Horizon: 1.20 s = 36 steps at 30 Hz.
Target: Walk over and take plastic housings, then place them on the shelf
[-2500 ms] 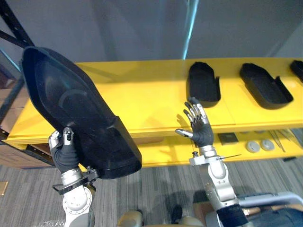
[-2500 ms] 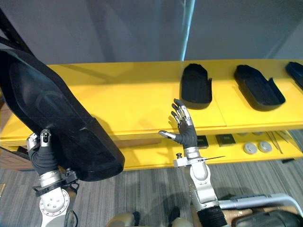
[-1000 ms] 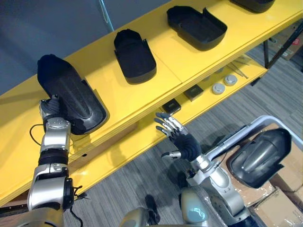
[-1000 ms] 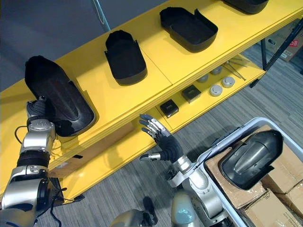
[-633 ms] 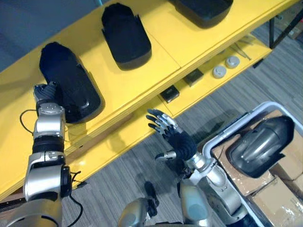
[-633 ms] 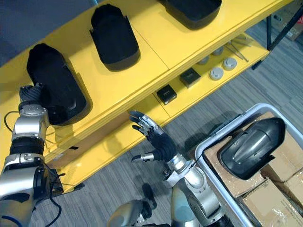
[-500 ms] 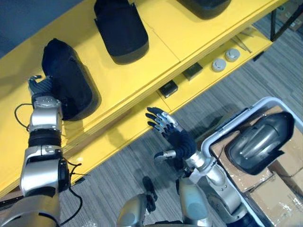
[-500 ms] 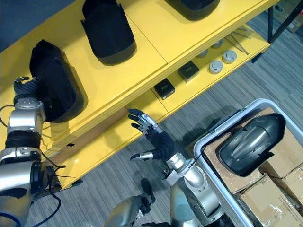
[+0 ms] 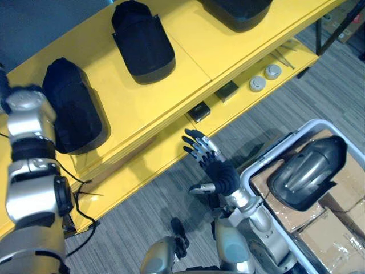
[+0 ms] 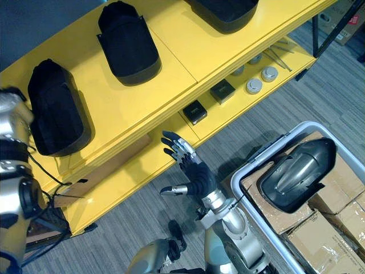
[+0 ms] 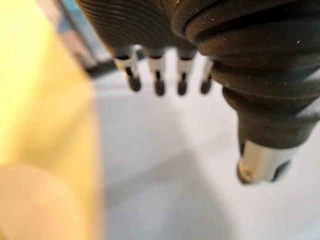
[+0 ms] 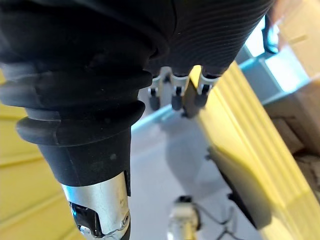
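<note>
Three black plastic housings are lying flat in a row on the yellow shelf's (image 10: 171,57) top board, well apart: left housing (image 10: 57,111), middle housing (image 10: 128,43), and a cropped far housing (image 10: 225,11). A glossy dark-grey housing (image 10: 296,174) is sitting on boxes (image 10: 319,228) in the cart (image 10: 251,165).

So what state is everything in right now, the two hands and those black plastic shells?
Left hand: open, holding nothing.
Right hand: open, fingers spread, empty.
Left black plastic housing: lying on the yellow shelf, free of both hands.
Middle black plastic housing: lying on the same shelf.
Dark grey housing: resting on cardboard boxes in the white-framed cart.
</note>
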Available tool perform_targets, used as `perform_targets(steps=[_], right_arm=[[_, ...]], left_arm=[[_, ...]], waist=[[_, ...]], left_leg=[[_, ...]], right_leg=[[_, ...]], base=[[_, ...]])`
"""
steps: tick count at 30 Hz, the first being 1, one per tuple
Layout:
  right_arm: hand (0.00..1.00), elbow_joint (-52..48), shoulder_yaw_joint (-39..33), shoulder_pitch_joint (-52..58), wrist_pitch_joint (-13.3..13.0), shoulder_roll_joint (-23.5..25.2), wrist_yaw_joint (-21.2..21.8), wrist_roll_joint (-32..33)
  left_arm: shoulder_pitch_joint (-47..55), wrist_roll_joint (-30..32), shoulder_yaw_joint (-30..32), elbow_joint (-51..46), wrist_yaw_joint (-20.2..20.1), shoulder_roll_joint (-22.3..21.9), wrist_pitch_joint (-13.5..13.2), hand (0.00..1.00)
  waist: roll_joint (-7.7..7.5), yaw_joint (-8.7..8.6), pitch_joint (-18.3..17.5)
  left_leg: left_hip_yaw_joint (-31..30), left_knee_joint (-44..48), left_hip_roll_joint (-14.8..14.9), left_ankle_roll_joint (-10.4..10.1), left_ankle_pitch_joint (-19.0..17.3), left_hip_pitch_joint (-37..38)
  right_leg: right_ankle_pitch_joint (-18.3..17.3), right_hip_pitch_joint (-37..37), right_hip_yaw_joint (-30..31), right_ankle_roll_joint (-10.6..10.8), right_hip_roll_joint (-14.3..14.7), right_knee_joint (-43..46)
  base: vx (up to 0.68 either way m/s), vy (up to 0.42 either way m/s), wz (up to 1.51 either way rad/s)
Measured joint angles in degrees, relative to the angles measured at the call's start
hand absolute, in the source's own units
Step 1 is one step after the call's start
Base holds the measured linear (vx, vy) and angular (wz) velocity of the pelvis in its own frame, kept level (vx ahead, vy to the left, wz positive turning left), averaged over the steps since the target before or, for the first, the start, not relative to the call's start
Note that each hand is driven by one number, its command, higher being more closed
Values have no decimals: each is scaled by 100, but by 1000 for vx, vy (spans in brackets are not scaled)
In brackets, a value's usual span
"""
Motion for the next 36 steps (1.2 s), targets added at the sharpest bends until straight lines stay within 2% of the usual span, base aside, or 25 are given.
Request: perform_targets(steps=[1, 2, 3, 5, 6, 8, 11, 13, 16, 17, 19, 20, 23, 25, 27, 28, 30, 33, 36], right_arm=[[0, 14, -15, 12, -53, 9, 0, -5], [0, 80, -34, 3, -128, 31, 0, -25], [0, 158, -54, -10, -165, 59, -4, -86], [0, 178, -81, -101, -191, 83, 1, -237], [0, 179, -104, -130, -209, 84, 1, -258], [0, 183, -131, -222, -225, 79, -2, -295], [0, 205, -171, -292, -187, 151, 12, -167], [0, 313, -170, -349, -90, 261, 53, -125], [0, 751, -112, -396, 29, 507, 95, -229], [100, 804, -107, -403, 30, 525, 88, -244], [100, 1132, 52, -491, 35, 635, -21, -355], [100, 1215, 103, -547, 34, 669, -29, -399], [100, 1680, 481, -996, 35, 872, -272, -645], [100, 1952, 678, -1200, 62, 1016, -428, -663], [100, 2510, 832, -1356, 250, 1170, -604, -666], [100, 2703, 856, -1386, 256, 1192, -687, -679], [100, 3389, 839, -1473, 257, 1218, -1015, -890], [100, 3933, 761, -1634, 245, 1238, -1474, -1118], [100, 4254, 433, -1837, 226, 1367, -1764, -1128]], left_arm=[[-67, 1, -10, -32, 0, 14, -183, 0], [-120, -1, -99, -175, -7, 16, -519, 0], [-92, -38, -212, -355, -101, -6, -858, 0], [137, -133, -142, -950, -342, -112, -1302, 0], [240, -128, -85, -1209, -403, -205, -1401, 0], [733, -29, 12, -2025, -571, -514, -1659, 0], [2049, -30, 162, -3440, -1031, -1280, -1904, 0], [3088, -76, 306, -4541, -1315, -1832, -1971, 0], [5117, 22, 374, -6068, -1353, -3080, -2400, 0], [5294, 53, 381, -6171, -1343, -3187, -2420, 0], [6482, 407, 419, -6736, -1245, -3814, -2582, 0], [6700, 501, 420, -6809, -1216, -3900, -2590, 0], [7438, 770, 485, -6840, -1132, -4128, -2489, 0], [7734, 903, 469, -6809, -1201, -4199, -2265, 0], [8070, 867, 485, -6511, -1538, -4337, -2080, 0], [8161, 837, 484, -6404, -1696, -4348, -2075, 0], [8437, 780, 485, -5993, -2235, -4435, -2075, 0], [8677, 544, 386, -5572, -2808, -4570, -2157, 0], [8812, 319, 123, -5414, -3202, -4568, -2192, 0]], waist=[[-2, -2, -4], [-3, -2, -27], [-17, 8, -118], [-45, 16, -216], [-46, 20, -225], [-17, 68, -474], [77, 202, -979], [96, 296, -1130], [9, 721, -1355], [-2, 765, -1370], [-107, 1092, -1495], [-127, 1143, -1531], [-199, 1373, -1739], [-242, 1483, -1828], [-298, 1607, -1920], [-323, 1634, -1935], [-393, 1823, -1949], [-403, 1951, -1930], [-364, 2051, -1894]], left_leg=[[1, -15, 1, 0, 0, 28], [-6, -45, 7, 0, 1, 83], [-15, -63, 13, -1, 1, 101], [-16, -102, 27, -2, 1, 240], [-27, -135, 28, -3, 0, 324], [-80, -212, 24, -5, -1, 437], [-259, -248, 27, -3, 0, 601], [-380, -266, 23, -2, 0, 712], [-794, -365, -28, -1, 2, 754], [-818, -362, -28, -2, 3, 754], [-1045, -362, -18, -23, 1, 746], [-1110, -364, -19, -47, -14, 734], [-1259, -366, 18, -100, 19, 585], [-1335, -365, 34, -140, 51, 518], [-1517, -357, 31, -183, 115, 438], [-1561, -356, 32, -183, 122, 424], [-1681, -346, 31, -158, 149, 356], [-1819, -346, -7, -131, 174, 346], [-1879, -352, -40, -123, 169, 338]], right_leg=[[21, 44, -4, 1, 1, -60], [76, 152, -23, 28, 4, -179], [138, 232, -46, 10, 8, -323], [265, 456, -107, 2, 31, -506], [265, 542, -141, 2, 33, -526], [265, 659, -202, 2, 37, -577], [262, 865, -516, 3, 36, -585], [241, 1025, -745, 1, 21, -591], [58, 1212, -1276, -23, -63, -647], [41, 1233, -1320, -14, -69, -647], [-98, 1359, -1624, -23, -85, -648], [-129, 1382, -1687, 3, -90, -648], [-178, 1407, -1976, 8, -108, -648], [-185, 1408, -2093, -2, -109, -647], [-184, 1423, -2286, -2, -115, -646], [-187, 1428, -2332, -6, -115, -646], [-188, 1423, -2434, -23, -117, -645], [-178, 1464, -2583, -35, -151, -643], [-198, 1516, -2670, -8, -188, -644]], base=[[33, -5, 0], [34, -13, 4], [43, -17, 4], [57, -18, 2], [67, 4, 7], [41, 21, 6], [23, 37, 18], [-30, 38, 32], [-83, -1, 57], [-78, -21, 60], [-69, -38, 56], [-66, -44, 59], [-49, -35, 44], [2, -20, 33], [24, -3, 37], [28, 4, 35], [43, 18, 26], [61, 46, 29], [42, 67, 15]])
